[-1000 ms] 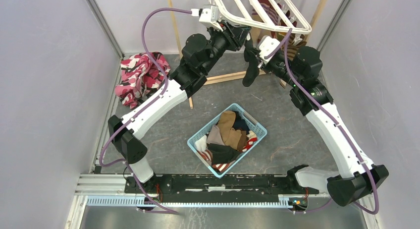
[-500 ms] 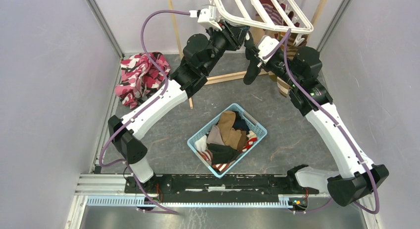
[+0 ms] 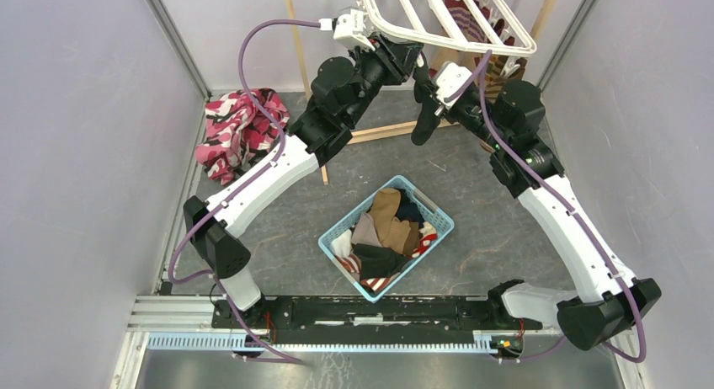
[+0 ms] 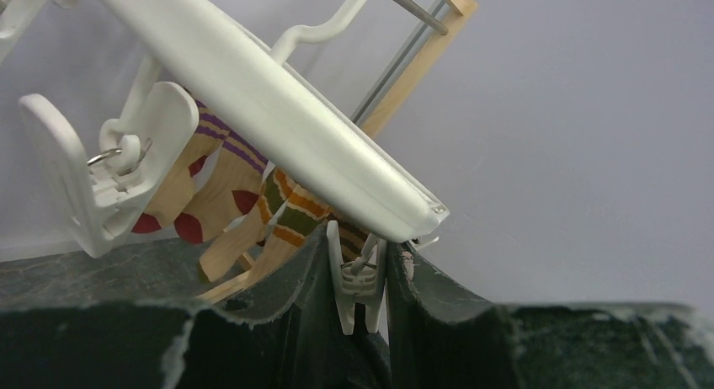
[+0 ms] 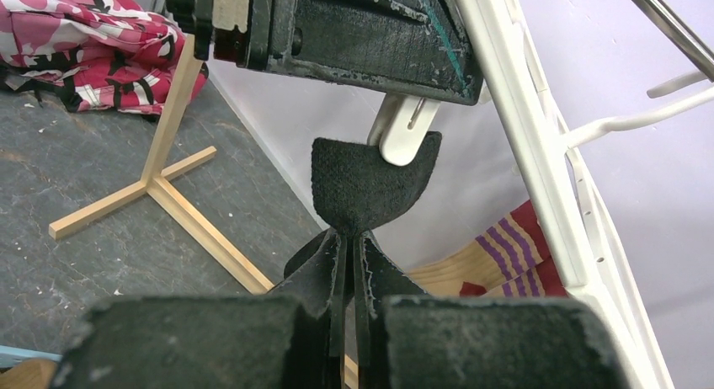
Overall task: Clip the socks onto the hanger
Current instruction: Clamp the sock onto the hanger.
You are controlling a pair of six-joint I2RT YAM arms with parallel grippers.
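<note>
A grey stone-look surface (image 3: 505, 221) lies between pale lilac walls (image 3: 76, 153), with the white hanger (image 3: 459, 42) tilted at the top centre of the overhead view. The left fingers (image 4: 290, 309) are clamped on a clip (image 4: 358, 284) hanging from it. The right fingers (image 5: 307, 275) are pressed together on a black sock (image 5: 366, 183) whose top edge meets that clip, and more socks (image 3: 387, 229) fill the blue basket (image 3: 337, 236) at lower centre.

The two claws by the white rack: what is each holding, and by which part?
The right gripper pinches a black sock near one end. The left gripper squeezes a hanging white clip by its sides.
</note>
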